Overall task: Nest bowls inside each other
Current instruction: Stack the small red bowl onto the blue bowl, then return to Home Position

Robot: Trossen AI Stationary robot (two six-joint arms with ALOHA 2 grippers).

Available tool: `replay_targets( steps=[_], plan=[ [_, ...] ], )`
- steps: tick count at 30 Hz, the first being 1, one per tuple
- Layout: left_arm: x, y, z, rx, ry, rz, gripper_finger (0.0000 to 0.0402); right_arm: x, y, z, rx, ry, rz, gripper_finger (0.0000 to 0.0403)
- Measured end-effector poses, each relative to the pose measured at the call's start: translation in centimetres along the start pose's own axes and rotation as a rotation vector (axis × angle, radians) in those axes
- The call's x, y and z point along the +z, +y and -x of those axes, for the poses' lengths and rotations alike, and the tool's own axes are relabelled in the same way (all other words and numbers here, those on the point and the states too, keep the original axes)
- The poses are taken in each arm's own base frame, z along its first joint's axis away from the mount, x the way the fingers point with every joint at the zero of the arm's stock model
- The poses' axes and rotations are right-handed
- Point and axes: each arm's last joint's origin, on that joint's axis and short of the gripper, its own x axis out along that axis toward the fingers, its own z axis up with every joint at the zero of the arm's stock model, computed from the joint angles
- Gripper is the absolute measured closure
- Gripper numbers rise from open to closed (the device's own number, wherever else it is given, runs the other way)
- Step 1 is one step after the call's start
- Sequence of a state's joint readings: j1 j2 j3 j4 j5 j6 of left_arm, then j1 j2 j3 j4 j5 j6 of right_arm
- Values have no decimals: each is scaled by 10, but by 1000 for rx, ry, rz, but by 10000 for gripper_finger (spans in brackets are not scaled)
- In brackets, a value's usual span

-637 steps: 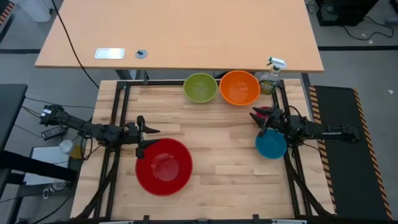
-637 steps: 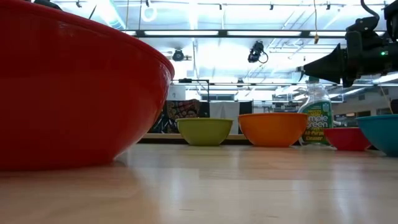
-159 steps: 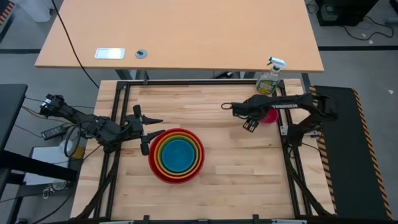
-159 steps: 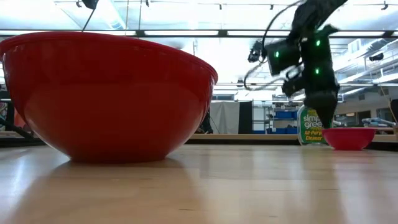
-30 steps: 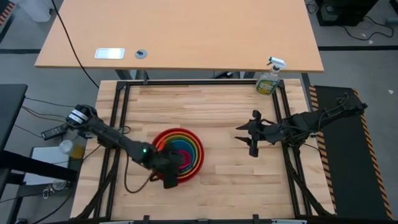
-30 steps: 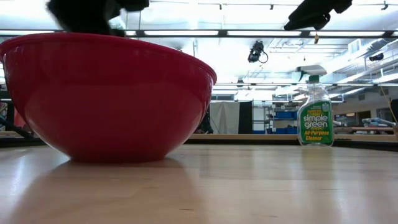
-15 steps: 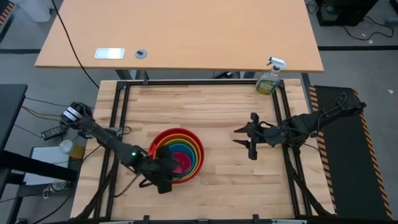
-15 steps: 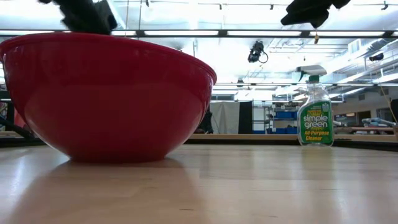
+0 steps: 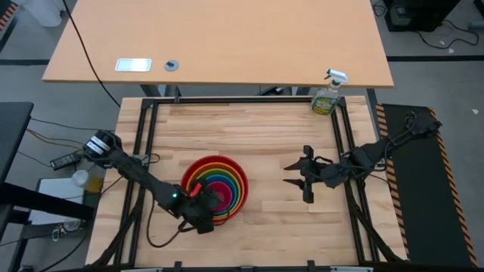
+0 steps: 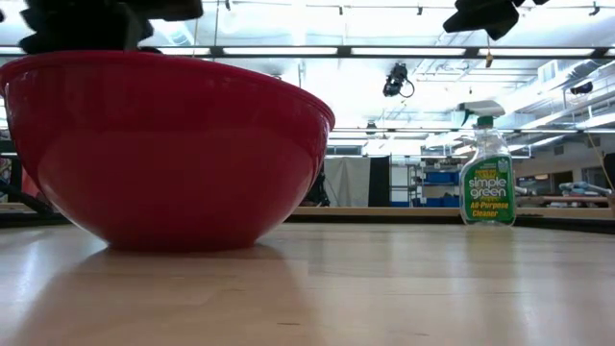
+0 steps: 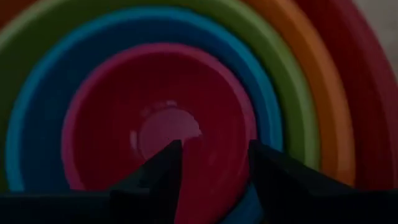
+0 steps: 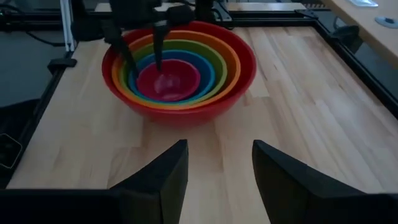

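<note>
The bowls stand nested on the wooden table: red (image 9: 238, 198) outermost, then orange, lime green, blue and pink (image 9: 221, 193) innermost. In the low view only the red bowl (image 10: 163, 144) shows. My left gripper (image 9: 204, 198) hangs open over the stack's near-left side, pointing steeply down. One of its fingers (image 12: 158, 50) reaches into the pink bowl (image 12: 171, 81); the other (image 12: 124, 53) stands outside that bowl's rim. My right gripper (image 9: 296, 180) floats open above bare table to the right of the stack, facing it, with nothing between its fingers. My left gripper (image 11: 214, 149) has its fingers astride the pink bowl's rim (image 11: 252, 118), one inside and one outside, coming from above at the near-left. A wide gap shows between them. I cannot tell whether either finger touches the bowl, which sits down inside the blue one.
A green spray bottle (image 9: 328, 97) stands at the table's far right corner. Black frame rails (image 9: 144, 136) run along the left, right and far sides. Bare wood lies between the stack and my right gripper.
My left gripper has stayed over the stack's near-left side and sunk slightly; its fingers stay apart. My right gripper has drifted a little toward the near edge. The nested bowls have kept still.
</note>
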State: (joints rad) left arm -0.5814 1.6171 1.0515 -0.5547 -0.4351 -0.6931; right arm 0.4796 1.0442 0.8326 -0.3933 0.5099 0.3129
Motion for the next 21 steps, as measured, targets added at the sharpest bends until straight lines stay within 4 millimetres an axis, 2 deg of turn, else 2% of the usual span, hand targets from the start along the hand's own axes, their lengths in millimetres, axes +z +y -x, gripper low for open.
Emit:
replay_targets(
  steps=[5, 8, 11, 14, 17, 21],
  plan=[
    [11, 0, 25, -38, -92, -5, 214, -2, 5, 0, -3, 1, 18, 218],
    [11, -1, 45, 22, -210, -75, 214, -2, 5, 3, 6, -7, 67, 218],
    [6, 0, 63, 100, -320, -135, 214, 2, -2, 11, 5, -38, 90, 221],
    [1, 7, 78, 88, -365, -139, 214, 4, -13, 23, 3, -84, 83, 229],
    [-11, 17, 86, 87, -403, -133, 214, -3, -25, 35, -2, -126, 65, 238],
    [-30, 37, 87, 37, -471, -72, 214, -22, -40, 44, -4, -203, 19, 245]
  ],
)
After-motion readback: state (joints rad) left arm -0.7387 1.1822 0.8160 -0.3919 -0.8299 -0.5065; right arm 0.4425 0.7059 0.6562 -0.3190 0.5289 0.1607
